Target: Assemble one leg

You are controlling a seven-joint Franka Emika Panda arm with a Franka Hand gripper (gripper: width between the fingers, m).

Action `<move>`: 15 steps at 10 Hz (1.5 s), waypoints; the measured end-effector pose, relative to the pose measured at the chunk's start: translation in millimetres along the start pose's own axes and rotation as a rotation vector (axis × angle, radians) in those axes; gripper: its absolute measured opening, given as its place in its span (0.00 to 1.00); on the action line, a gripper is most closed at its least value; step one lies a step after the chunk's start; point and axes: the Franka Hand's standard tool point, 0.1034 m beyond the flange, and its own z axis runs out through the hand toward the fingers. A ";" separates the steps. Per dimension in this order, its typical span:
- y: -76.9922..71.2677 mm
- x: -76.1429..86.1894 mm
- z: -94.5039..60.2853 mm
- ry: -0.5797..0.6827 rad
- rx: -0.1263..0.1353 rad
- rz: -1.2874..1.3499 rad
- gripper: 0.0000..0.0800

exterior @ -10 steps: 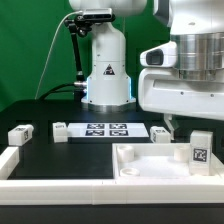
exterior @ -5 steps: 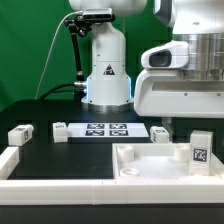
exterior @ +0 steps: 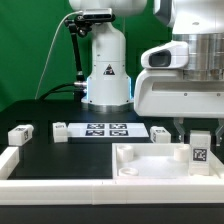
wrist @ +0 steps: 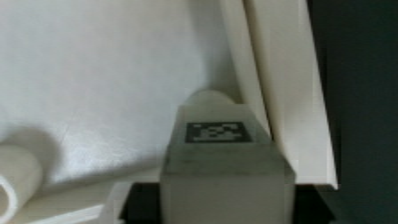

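Observation:
One leg [exterior: 200, 149] stands upright on the big white tray-like part [exterior: 150, 168] at the exterior view's right, its tag facing the camera. My gripper [exterior: 198, 130] is over the leg's top, with one finger [exterior: 180, 127] just to its left. In the wrist view the leg [wrist: 221, 150] and its tag fill the middle. Dark fingers [wrist: 146, 200] flank it close on both sides, and the jaws have closed on it. Three more legs lie on the black table: one at the left [exterior: 20, 133], one by the marker board [exterior: 62, 130], one near the tray [exterior: 160, 132].
The marker board [exterior: 105, 128] lies at the back centre in front of the robot base [exterior: 105, 70]. A white raised border [exterior: 90, 190] runs along the table's front and left. The tray's rim [wrist: 276, 80] runs right beside the leg.
The gripper has closed on the standing leg. The leg has not moved.

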 end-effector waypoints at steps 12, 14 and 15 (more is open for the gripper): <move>-1.5 -0.2 0.7 -0.008 0.076 1.249 0.37; -3.5 -0.7 0.7 -0.027 0.093 1.457 0.37; -3.7 -0.6 0.4 -0.032 0.096 1.553 0.37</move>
